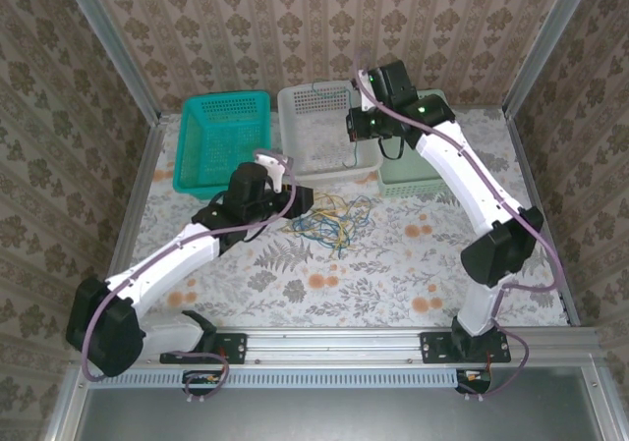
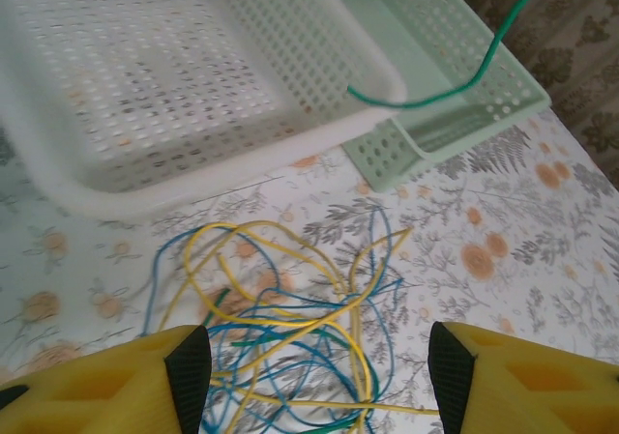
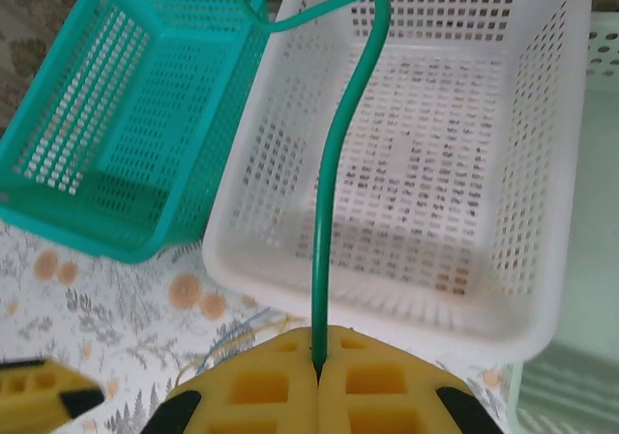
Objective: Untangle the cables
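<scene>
A loose tangle of yellow, blue and dark green cables point(image 1: 329, 220) lies on the floral table in front of the baskets. My left gripper point(image 1: 301, 203) hovers well above the table at its left edge. It is open, its pads point(image 2: 189, 376) wide apart, with the cable tangle point(image 2: 309, 328) on the table between them. My right gripper point(image 1: 356, 135) is raised above the white basket's front rim. It is shut point(image 3: 317, 364) on a green cable point(image 3: 329, 163), which rises from the closed jaws and curves left. That green cable point(image 2: 464, 78) also hangs over the white basket.
Three baskets stand in a row at the back: teal point(image 1: 221, 141), white point(image 1: 324, 132) and pale green point(image 1: 423, 171). The white basket point(image 3: 426, 163) looks empty inside. Patterned walls close in the table on three sides.
</scene>
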Action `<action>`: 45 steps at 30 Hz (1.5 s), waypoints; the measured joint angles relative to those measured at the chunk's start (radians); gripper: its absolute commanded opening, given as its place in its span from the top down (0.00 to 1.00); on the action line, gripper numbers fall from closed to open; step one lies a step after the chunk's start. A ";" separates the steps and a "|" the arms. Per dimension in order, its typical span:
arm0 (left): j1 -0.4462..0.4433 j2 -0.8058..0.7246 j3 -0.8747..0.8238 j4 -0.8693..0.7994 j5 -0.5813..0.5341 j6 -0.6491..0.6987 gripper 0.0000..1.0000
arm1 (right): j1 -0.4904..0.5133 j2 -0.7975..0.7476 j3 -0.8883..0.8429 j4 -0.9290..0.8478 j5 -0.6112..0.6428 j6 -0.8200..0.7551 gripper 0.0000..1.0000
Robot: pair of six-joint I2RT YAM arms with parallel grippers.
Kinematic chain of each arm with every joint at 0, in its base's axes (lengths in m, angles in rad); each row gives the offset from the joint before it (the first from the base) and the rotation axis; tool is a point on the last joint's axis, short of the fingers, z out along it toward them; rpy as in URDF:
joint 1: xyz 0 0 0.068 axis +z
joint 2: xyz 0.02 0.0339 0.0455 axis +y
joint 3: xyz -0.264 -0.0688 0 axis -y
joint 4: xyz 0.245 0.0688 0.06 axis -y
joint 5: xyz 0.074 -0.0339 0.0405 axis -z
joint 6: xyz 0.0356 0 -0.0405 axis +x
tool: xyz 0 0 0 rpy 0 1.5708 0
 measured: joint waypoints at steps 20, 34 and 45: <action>0.056 -0.065 -0.071 -0.016 -0.010 -0.024 0.36 | -0.058 0.430 0.167 0.002 -0.092 -0.010 0.45; 0.056 0.000 -0.080 -0.025 0.014 -0.060 0.36 | -0.058 0.207 -0.093 0.064 -0.080 -0.056 0.11; 0.068 0.117 0.002 -0.139 0.037 -0.044 0.36 | 0.061 -0.235 -0.622 0.153 -0.026 -0.104 0.16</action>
